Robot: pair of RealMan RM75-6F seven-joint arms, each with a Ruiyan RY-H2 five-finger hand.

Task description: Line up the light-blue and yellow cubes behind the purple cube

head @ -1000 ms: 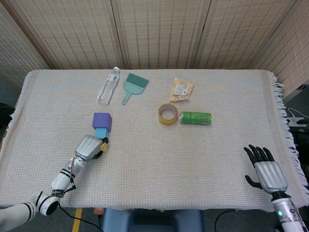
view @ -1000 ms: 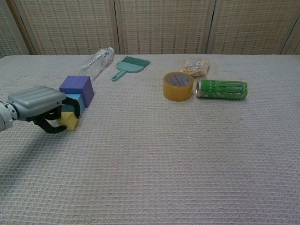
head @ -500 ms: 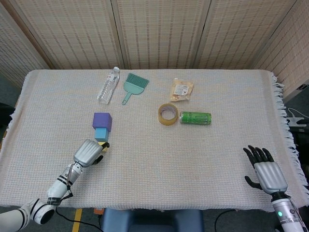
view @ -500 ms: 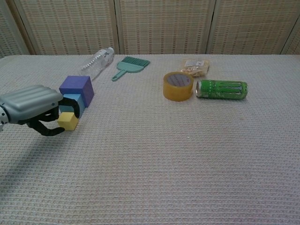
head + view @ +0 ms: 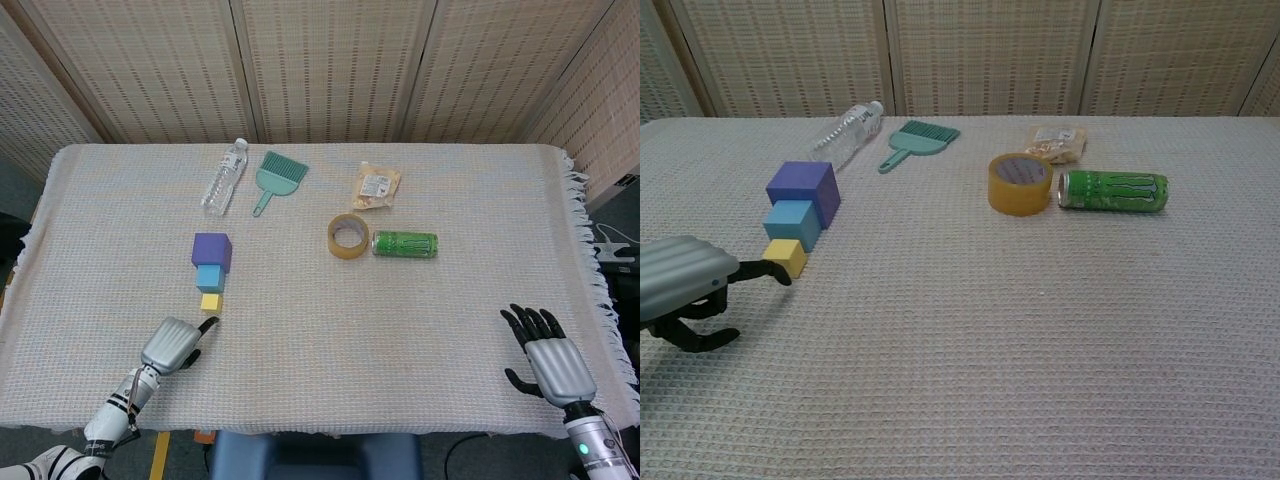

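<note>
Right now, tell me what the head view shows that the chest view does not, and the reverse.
Only the head view shows the right hand, fingers spread near the table's fringed right edge. The chest view shows the cubes' side faces more clearly. Both show the left hand holding nothing near the yellow cube, the light-blue cube and purple cube in a row, plus the tape roll and green can.

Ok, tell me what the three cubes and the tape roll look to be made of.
The purple cube, light-blue cube and yellow cube look like foam or painted wood: matte, flat colour, no glare. The tape roll looks like glossy tan plastic packing tape, with a sheen on its side.
</note>
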